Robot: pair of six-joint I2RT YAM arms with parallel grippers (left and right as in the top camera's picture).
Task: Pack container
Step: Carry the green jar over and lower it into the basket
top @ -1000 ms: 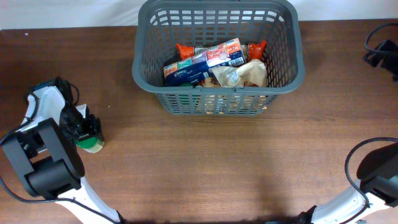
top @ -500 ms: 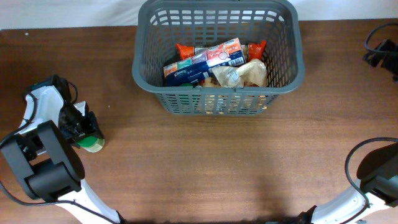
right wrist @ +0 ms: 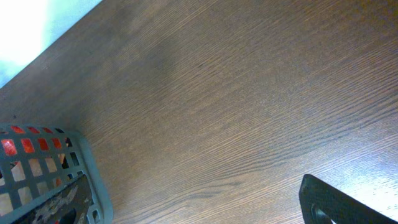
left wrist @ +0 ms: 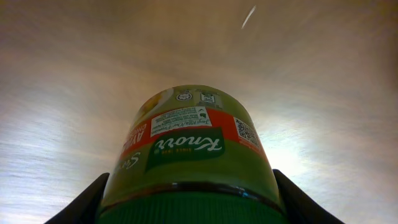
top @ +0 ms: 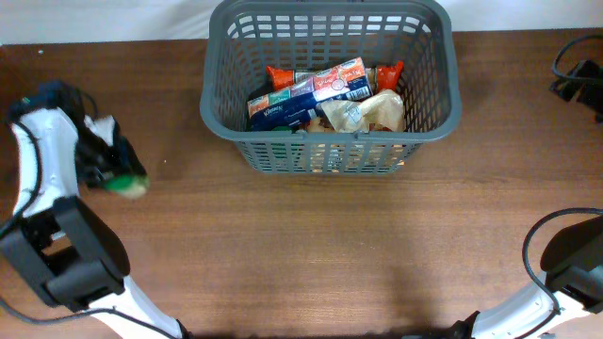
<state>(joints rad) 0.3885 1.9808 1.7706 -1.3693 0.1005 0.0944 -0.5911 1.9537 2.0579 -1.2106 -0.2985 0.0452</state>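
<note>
- left arm [top: 38, 141] stands well left of the container [top: 332, 137]; its wrist points toward the container
- left gripper [top: 111, 168] clamped on a green-lidded jar [left wrist: 193, 149]; a finger [left wrist: 87, 202] on each side
- right arm [top: 565, 254] sits well right of the container; right gripper [top: 577, 77] near its far right corner, jaw stance unclear

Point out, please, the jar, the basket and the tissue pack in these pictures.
jar [left wrist: 186, 146], left wrist view, on its label.
basket [top: 330, 153], overhead view, on its near wall.
tissue pack [top: 271, 113], overhead view, on its blue face.
</note>
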